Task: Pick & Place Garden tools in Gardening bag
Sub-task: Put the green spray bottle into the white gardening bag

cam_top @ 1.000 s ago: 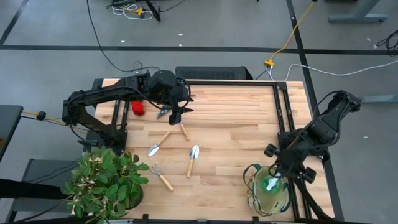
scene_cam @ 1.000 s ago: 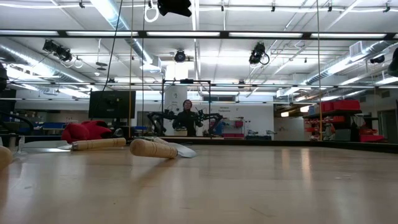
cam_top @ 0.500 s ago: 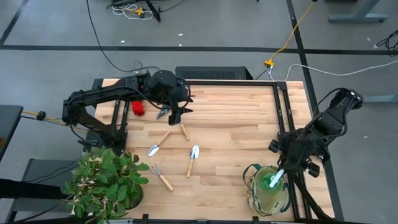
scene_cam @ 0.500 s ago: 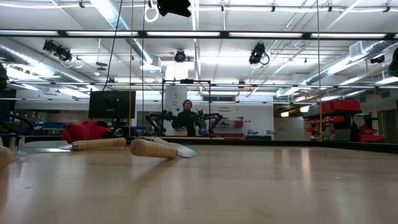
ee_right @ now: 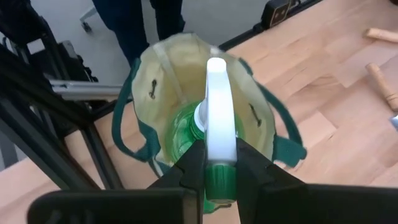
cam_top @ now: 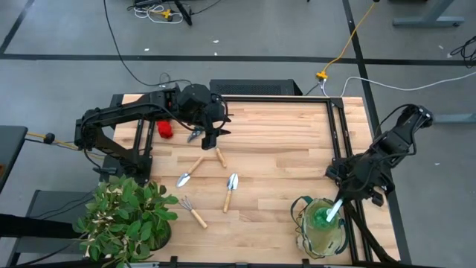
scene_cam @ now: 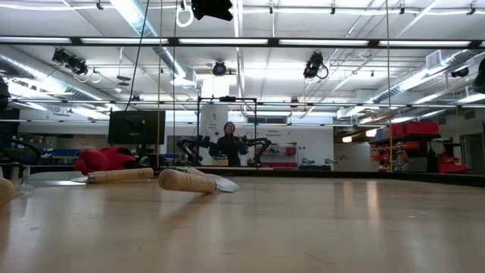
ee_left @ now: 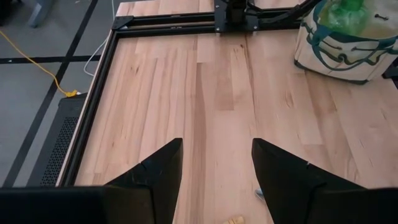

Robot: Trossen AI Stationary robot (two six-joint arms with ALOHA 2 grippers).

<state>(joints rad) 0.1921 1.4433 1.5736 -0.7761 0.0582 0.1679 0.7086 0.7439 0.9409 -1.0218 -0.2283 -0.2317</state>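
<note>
My right gripper (cam_top: 338, 205) stands over the beige, green-trimmed gardening bag (cam_top: 321, 231) at the table's near right corner, shut on a green-and-white spray bottle (ee_right: 214, 118) whose green body is down inside the bag (ee_right: 155, 74). My left gripper (cam_top: 210, 136) hangs open above the far left of the table, over bare wood (ee_left: 217, 168). By it lie dark pruning shears (cam_top: 195, 135) and red gloves (cam_top: 165, 130). Two trowels (cam_top: 189, 173) (cam_top: 231, 190), a rake (cam_top: 192, 211) and a wooden handle (cam_top: 221, 157) lie flat on the wood. My right gripper pinches the green end piece (ee_right: 217, 182) of the bottle's white spray head between its two fingers (ee_right: 189, 167). The fingers slant down from the table's right side. The white head reaches away from them toward the green body, which sits in the bag's mouth.
A leafy potted plant (cam_top: 126, 219) fills the near left corner. A black frame (cam_top: 335, 141) runs along the table's right side beside the bag. Bare wood lies in the table's middle. In the low view a person (scene_cam: 229, 144) shows far behind the table.
My right gripper has drawn toward the table's right edge and sunk a little, still shut on the spray bottle. The bottle has tipped, its white head following the gripper while its green body stays in the bag.
</note>
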